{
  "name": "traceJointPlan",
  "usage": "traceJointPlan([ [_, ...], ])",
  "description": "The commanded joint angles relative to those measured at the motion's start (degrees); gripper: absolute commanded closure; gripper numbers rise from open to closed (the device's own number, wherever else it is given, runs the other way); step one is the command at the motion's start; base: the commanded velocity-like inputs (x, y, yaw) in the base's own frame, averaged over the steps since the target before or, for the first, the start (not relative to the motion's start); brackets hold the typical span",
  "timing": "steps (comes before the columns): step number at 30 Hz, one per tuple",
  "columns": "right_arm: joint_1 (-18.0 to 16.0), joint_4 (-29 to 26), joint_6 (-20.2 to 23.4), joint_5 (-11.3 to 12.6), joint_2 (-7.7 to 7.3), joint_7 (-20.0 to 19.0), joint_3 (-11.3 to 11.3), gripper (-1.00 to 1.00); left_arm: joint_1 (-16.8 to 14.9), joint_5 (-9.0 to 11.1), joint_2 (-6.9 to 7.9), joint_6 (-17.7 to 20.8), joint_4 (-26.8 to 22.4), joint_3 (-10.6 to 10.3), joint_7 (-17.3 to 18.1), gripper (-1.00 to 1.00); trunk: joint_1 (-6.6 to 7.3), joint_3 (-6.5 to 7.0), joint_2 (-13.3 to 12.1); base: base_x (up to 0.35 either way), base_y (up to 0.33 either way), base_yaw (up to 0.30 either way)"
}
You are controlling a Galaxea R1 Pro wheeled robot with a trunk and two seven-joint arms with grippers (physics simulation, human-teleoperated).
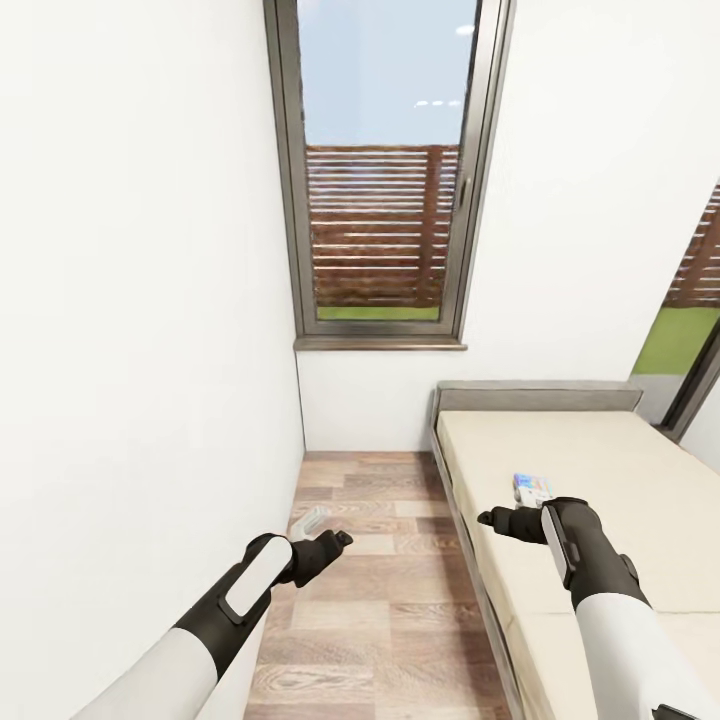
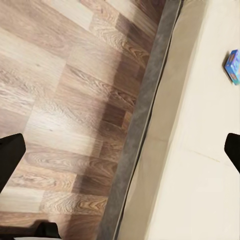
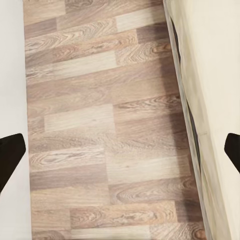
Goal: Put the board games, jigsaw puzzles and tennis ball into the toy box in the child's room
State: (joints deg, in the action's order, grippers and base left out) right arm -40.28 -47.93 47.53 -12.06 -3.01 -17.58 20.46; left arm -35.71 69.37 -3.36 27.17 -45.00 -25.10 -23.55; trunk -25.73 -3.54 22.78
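Our left claw (image 1: 335, 545) hangs open over the wooden floor (image 1: 390, 600) in the gap between the white wall (image 1: 150, 350) and the bed (image 1: 600, 480); in its wrist view the two dark fingers (image 2: 11, 159) stand wide apart with nothing between them. Our right claw (image 1: 505, 522) is held out over the near edge of the bed, and its wrist view likewise shows the fingers (image 3: 10, 160) spread and empty, looking down on floor and the bed's side.

Just beyond the right claw, a small blue board game (image 1: 531, 489) lies flat on the cream mattress, touching neither claw. The left wrist view catches the same box (image 2: 233, 66) on the mattress, well past the grey bed frame (image 2: 145, 120).

We judge both claws are kept open and forward because we are closing in on this game for a pick-up. The pale thin shape by the left claw is part of our own gripper.

Behind the bed stands a tall window (image 1: 385, 170).
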Motion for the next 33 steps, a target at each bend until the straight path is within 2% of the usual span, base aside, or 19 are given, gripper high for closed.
traceJointPlan([
  [1,-0.06,-0.06,0.19,-0.60,0.02,-0.52,0.15,-1.00,-0.06,0.59,0.02,-0.02,-0.09,-0.12,-0.54,-1.00,-0.05,-0.14,0.13,0.068,-0.010,0.000],
  [24,-0.06,-0.06,0.19,-0.60,0.02,-0.52,0.20,-1.00,-0.06,0.59,0.07,-0.01,-0.09,-0.13,-0.52,-1.00,-0.05,-0.14,0.13,0.027,-0.005,0.000],
  [33,-0.06,-0.06,0.19,-0.60,0.04,-0.52,0.13,-1.00,-0.06,0.59,0.15,-0.04,-0.09,-0.06,-0.53,-1.00,-0.05,-0.14,0.13,0.173,-0.070,0.000],
])
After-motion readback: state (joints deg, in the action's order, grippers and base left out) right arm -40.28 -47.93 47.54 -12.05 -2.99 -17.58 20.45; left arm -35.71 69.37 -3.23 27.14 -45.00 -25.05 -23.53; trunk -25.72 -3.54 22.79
